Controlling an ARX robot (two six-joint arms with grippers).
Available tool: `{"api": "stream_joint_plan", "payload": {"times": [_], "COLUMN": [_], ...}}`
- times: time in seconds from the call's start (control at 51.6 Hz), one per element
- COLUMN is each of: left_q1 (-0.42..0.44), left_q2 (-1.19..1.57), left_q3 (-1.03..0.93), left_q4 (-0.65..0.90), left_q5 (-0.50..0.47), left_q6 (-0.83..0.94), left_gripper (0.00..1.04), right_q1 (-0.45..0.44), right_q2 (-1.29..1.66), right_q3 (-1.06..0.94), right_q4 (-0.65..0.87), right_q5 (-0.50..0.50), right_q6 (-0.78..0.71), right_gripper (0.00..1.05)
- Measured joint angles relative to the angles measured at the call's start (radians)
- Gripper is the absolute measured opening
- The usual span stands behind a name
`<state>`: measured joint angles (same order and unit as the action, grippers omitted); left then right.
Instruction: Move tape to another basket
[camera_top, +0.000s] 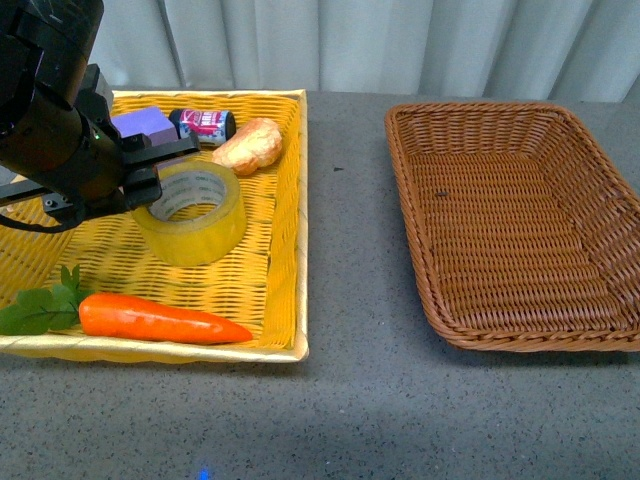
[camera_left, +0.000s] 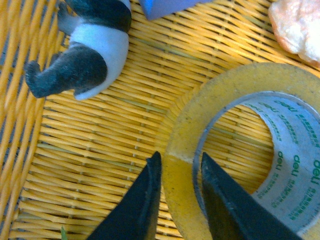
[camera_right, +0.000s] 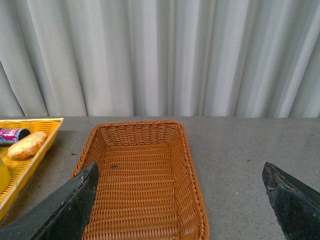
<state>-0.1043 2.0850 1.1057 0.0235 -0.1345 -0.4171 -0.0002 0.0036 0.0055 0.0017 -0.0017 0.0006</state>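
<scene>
Jaws of the left arm (camera_top: 62, 145) pinch the tape (camera_left: 200, 107) wall, narrowly parted.

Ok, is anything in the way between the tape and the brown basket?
Nothing visible blocks it. The left end effector straddles the wall of the tape, nothing lies on the table strip between, and the brown basket is empty. Only the right rim of the yellow tray needs clearing, probably by lifting.

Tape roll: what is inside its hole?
Inside the tape: one finger of the left gripper, the other outside the wall, plus yellow basket weave. What lies under the wall is covered.
</scene>
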Motion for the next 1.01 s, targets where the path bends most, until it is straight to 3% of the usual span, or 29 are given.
{"api": "stream_joint_plan", "payload": {"times": [0.252, 0.349, 0.562, 0.756, 1.007], "left_q1": [0.0, 0.003, 0.019, 0.016, -0.115], "left_q2": [0.0, -0.014, -0.112, -0.172, -0.144], "left_q3": [0.01, -0.014, -0.018, 0.063, 0.302], "left_q4": [-0.009, 0.085, 0.12, 0.05, -0.111], "left_q5": [0.008, 0.008, 0.161, 0.309, 0.536], "left_q6": [0.011, 0.09, 0.246, 0.413, 0.774], "left_gripper": [0.14, 0.14, 0.14, 0.14, 0.14], "right_q1": [0.0, 0.0, 0.0, 0.0, 0.0], "right_q2": [0.0, 0.0, 0.0, 0.0, 0.0], "right_q3": [0.0, 0.0, 0.0, 0.0, 0.0], "right_q4": [0.0, 0.0, 0.0, 0.0, 0.0], "right_q5": [0.0, 0.0, 0.0, 0.0, 0.0], "right_q6": [0.0, 0.0, 0.0, 0.0, 0.0], "right_gripper": [0.96, 0.96, 0.96, 0.96, 0.96]}}
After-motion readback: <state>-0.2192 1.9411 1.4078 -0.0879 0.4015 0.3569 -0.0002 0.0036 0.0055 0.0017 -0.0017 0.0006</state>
